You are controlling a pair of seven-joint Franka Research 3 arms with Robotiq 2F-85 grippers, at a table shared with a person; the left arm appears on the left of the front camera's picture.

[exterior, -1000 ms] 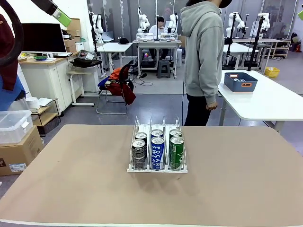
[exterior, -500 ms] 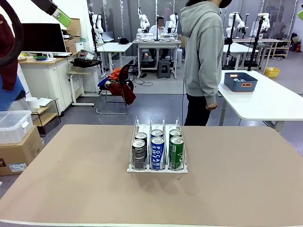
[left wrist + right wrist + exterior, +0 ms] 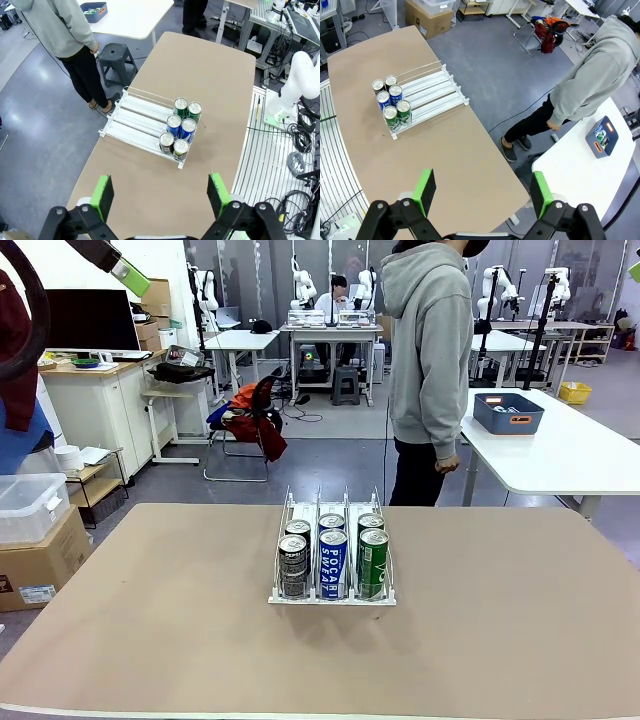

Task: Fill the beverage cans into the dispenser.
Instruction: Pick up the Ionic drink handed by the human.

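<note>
**Dispenser part-filled: six cans in place, both claws apart and holding nothing**

The dispenser (image 3: 331, 502) stood near the middle of the brown table (image 3: 150, 620), its open front towards the robot. Six beverage cans were seated upright in it, two to each lane. There was a dark grey can (image 3: 293, 565) at the front of the left lane, a blue can (image 3: 333, 562) in the middle lane and a green can (image 3: 373, 562) in the right lane. A matching can stood directly behind each. In the left wrist view the cans were all bunched at the robot's end of the rack, and the far stretch of every lane lay bare.

In my judgement the task was partly done. The lanes had room for more cans, though the total required could not be established.

The left gripper (image 3: 160, 192) was high above the table with its fingers spread wide and nothing between them. The right gripper (image 3: 482, 190) was likewise raised, with its fingers apart and unloaded. Both were well apart from the dispenser.

A person (image 3: 430, 370) in a grey hooded top stood at the far side, one hand (image 3: 447, 464) hanging loose and holding nothing I could make out. On the white table beside them sat a blue bin (image 3: 508, 412). Its contents were too small to identify.

Nothing stood between either gripper and the rack. The thin upright dividers would likely call for care when a can is lowered in.
</note>
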